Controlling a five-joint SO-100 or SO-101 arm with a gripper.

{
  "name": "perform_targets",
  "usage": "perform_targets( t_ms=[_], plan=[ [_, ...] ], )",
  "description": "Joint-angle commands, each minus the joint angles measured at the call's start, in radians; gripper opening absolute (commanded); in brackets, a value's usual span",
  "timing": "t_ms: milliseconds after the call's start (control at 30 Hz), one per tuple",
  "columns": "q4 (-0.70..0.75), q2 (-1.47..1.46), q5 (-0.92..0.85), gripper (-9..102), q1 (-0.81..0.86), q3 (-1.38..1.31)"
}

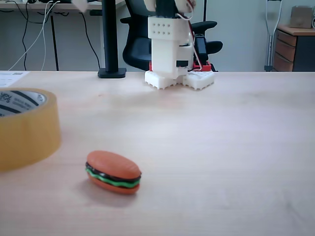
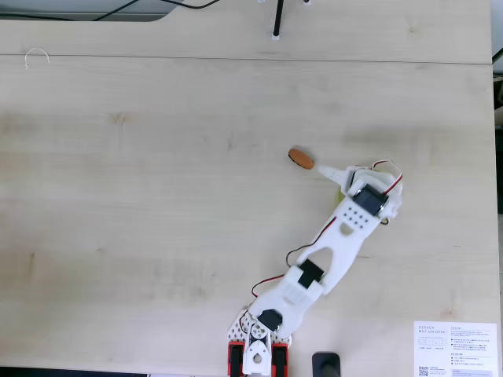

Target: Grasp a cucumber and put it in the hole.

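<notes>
The yellowish tape roll (image 1: pixel 29 132) stands at the left of the low fixed view, and the white printed core (image 1: pixel 22 100) around its hole faces up. From above, my gripper (image 2: pixel 333 173) hangs over that spot with one white finger (image 2: pixel 326 170) pointing left toward the burger. The wrist covers the jaws, so I cannot tell how they stand. A yellowish sliver (image 2: pixel 340 194) peeks out under the wrist; I cannot tell what it is. The cucumber is hidden. A white tip (image 1: pixel 81 4) pokes in at the top edge of the low fixed view.
An orange-brown toy burger (image 1: pixel 113 172) (image 2: pixel 300 159) lies on the wooden table just beside the roll. The arm's base (image 1: pixel 174 73) (image 2: pixel 258 357) sits at the table edge. A black post (image 1: pixel 111 39), an office chair and a printed sheet (image 2: pixel 456 345) are near it.
</notes>
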Motion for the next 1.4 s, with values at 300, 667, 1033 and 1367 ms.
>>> perform_targets(
  t_ms=[300,667,1033,1367],
  plan=[
    [0.075,0.546,-0.003,50,-0.138,0.37],
    [0.023,0.928,0.02,44,-0.239,0.857],
    [-0.066,1.259,0.02,32,-0.272,1.347],
    [-0.1,1.525,0.015,25,-0.276,1.717]
  ],
)
